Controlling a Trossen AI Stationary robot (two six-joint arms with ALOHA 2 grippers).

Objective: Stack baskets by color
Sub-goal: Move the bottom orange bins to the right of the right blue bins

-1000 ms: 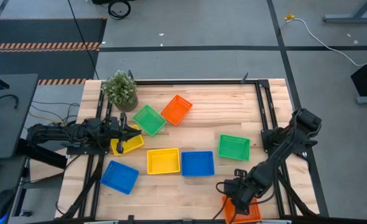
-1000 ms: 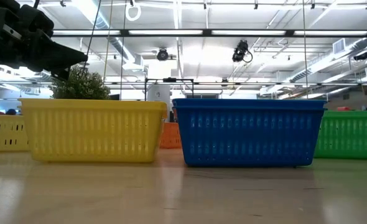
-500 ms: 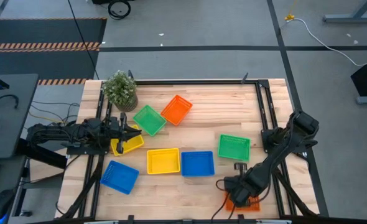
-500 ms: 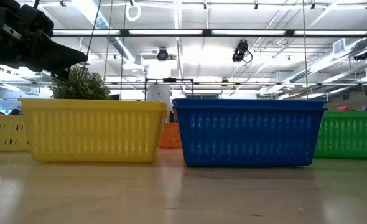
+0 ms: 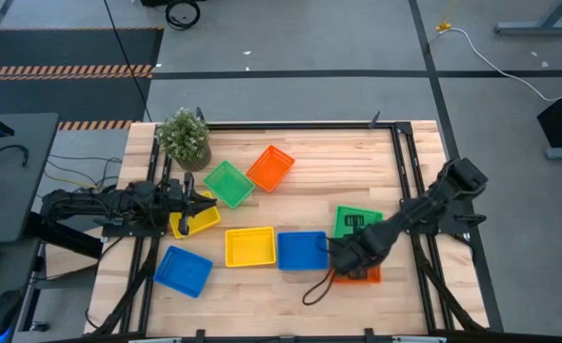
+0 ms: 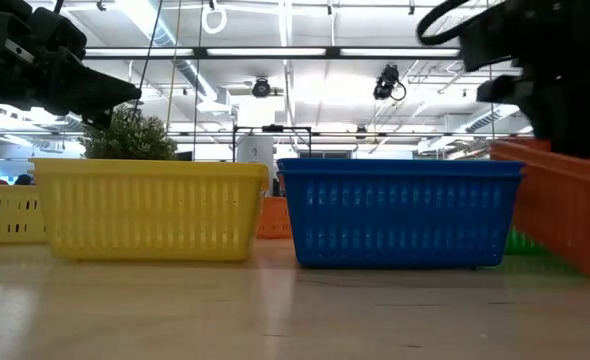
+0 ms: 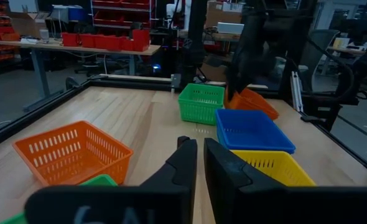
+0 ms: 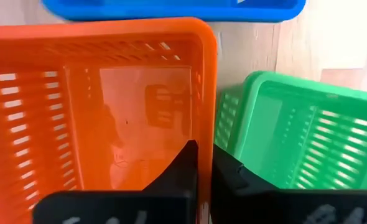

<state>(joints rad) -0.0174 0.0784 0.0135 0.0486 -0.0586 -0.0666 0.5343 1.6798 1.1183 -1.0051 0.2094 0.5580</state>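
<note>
My right gripper (image 8: 205, 163) is shut on an orange basket (image 5: 365, 275) just in front of a green basket (image 5: 359, 224) and right of a blue basket (image 5: 302, 250). Other baskets rest flat on the table: yellow (image 5: 250, 246), blue (image 5: 183, 271), green (image 5: 228, 183), orange (image 5: 270, 168) and a yellow one (image 5: 193, 221) below my left gripper (image 5: 205, 202). That gripper waits at the left edge, shut (image 7: 199, 155) and pointing level, with nothing in it. My right gripper pinches one side wall (image 8: 206, 118) of the orange basket, one finger (image 8: 182, 163) inside and the other (image 8: 234, 173) outside. The fingers come from above, pointing steeply down. In the low view the basket (image 6: 565, 205) hangs tilted. Whether its low corner touches the table I cannot tell.
A small potted plant (image 5: 184, 138) stands at the far left corner. A dark frame rail (image 5: 407, 162) runs along the right side of the table. Bare wood (image 5: 338, 171) lies at the far middle and right, and along the near edge.
My right gripper has carried the orange basket from the near right corner toward the table's left and far side, up to the blue and green baskets. Its wrist has tipped more steeply down and rolled. The basket has come into the low view from the right, tilted.
</note>
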